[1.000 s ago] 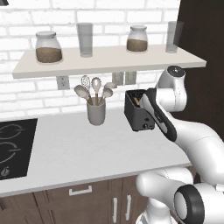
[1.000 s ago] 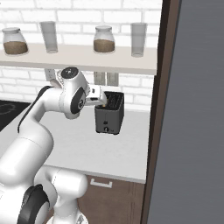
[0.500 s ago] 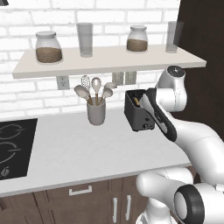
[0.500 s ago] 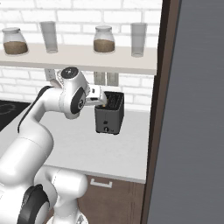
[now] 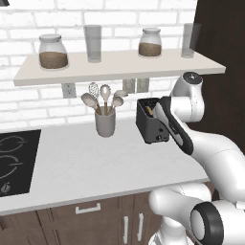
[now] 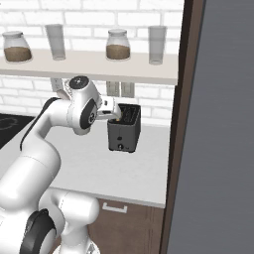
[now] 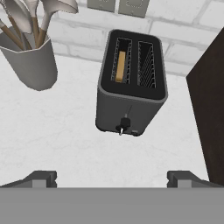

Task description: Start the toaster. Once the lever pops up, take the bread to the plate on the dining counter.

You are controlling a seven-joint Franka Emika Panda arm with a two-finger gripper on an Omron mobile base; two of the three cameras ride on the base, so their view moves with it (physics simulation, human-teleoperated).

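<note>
Three views, taken in turn.

Left base view: the toaster stands on the white worktop under the shelf, to the right of the utensil cup. The arm's forearm crosses its right side. Against the pictures of a second and half a second ago nothing has shifted; arm and toaster sit alike, so I judge the robot is waiting on the toast or pausing.

Right base view: the gripper hangs at the toaster's upper left edge, in front of the toaster, not over the slots. Whether it is spread or closed cannot be told here. The dark cabinet panel rises just to the toaster's right, leaving little room that side.

Hand view: the bread sits down in the left slot; the right slot is empty. The lever sits low on the front, so it has likely not yet popped. Fingertips stand wide apart, holding nothing. Open worktop lies in front; the cup is well apart to the left.
</note>
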